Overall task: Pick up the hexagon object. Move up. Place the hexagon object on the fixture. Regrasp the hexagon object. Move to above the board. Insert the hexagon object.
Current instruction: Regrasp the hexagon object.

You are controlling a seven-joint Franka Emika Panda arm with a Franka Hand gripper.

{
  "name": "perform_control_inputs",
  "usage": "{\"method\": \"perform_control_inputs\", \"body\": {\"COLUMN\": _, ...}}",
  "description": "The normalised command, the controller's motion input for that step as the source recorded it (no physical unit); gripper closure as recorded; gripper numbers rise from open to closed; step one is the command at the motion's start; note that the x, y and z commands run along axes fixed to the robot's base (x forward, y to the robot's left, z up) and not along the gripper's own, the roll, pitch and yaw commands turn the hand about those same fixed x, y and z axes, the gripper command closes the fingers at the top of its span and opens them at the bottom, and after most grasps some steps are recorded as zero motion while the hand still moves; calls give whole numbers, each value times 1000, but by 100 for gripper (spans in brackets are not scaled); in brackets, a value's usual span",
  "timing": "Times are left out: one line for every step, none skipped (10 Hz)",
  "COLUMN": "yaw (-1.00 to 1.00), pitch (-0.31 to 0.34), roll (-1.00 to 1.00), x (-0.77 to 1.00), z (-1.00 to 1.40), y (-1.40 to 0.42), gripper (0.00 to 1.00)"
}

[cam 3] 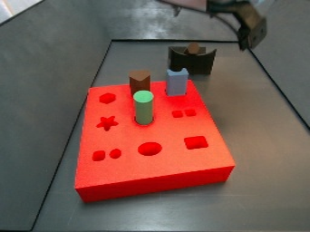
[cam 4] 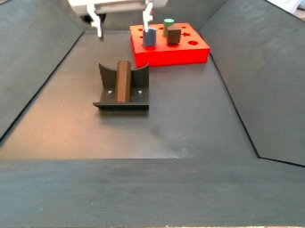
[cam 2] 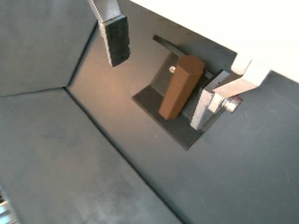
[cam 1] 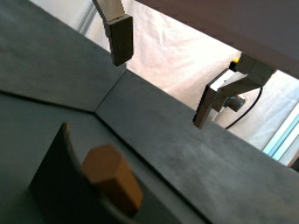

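Dark grey flooring runs under everything. On the left of a side view our pincer (cam 4: 119, 20) hangs spread wide and empty above the fixture (cam 4: 121, 87), where the hexagon object (cam 4: 124, 83) leans in the notch; the board (cam 4: 179, 49) lies further right. We should descend centred over the peg (fingers astride it) and close squarely for the regrasp.

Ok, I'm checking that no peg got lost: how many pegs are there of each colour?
Brown: 2 (hexagon object lying on the fixture; three-cornered peg in the board)
Green: 1 (cylinder)
Blue: 1 (peg)
Total: 4
The gripper, open above the fixture, holds none.
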Motion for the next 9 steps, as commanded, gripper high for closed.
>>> {"method": "perform_control_inputs", "body": {"yaw": 88, "pitch": -42, "roll": 76, "x": 81, "z": -1000, "y": 52, "gripper": 0}}
{"method": "perform_control_inputs", "body": {"yaw": 79, "pitch": -56, "roll": 79, "x": 91, "z": -1000, "y": 48, "gripper": 0}}
{"method": "perform_control_inputs", "body": {"yaw": 56, "pitch": -66, "roll": 75, "x": 104, "z": -1000, "y": 40, "gripper": 0}}
{"method": "perform_control_inputs", "body": {"yaw": 40, "pitch": -70, "roll": 78, "x": 109, "z": -1000, "y": 37, "gripper": 0}}
{"method": "perform_control_inputs", "body": {"yaw": 26, "pitch": -73, "roll": 78, "x": 107, "z": -911, "y": 27, "gripper": 0}}
{"method": "perform_control_inputs", "body": {"yaw": 10, "pitch": -67, "roll": 80, "x": 88, "z": -709, "y": 16, "gripper": 0}}
{"method": "perform_control_inputs", "body": {"yaw": -2, "pitch": -61, "roll": 76, "x": 79, "z": -517, "y": 9, "gripper": 0}}
{"method": "perform_control_inputs", "body": {"yaw": -7, "pitch": -55, "roll": 75, "x": 75, "z": -422, "y": 9, "gripper": 0}}
{"method": "perform_control_inputs", "body": {"yaw": -11, "pitch": -46, "roll": 74, "x": 71, "z": -236, "y": 6, "gripper": 0}}
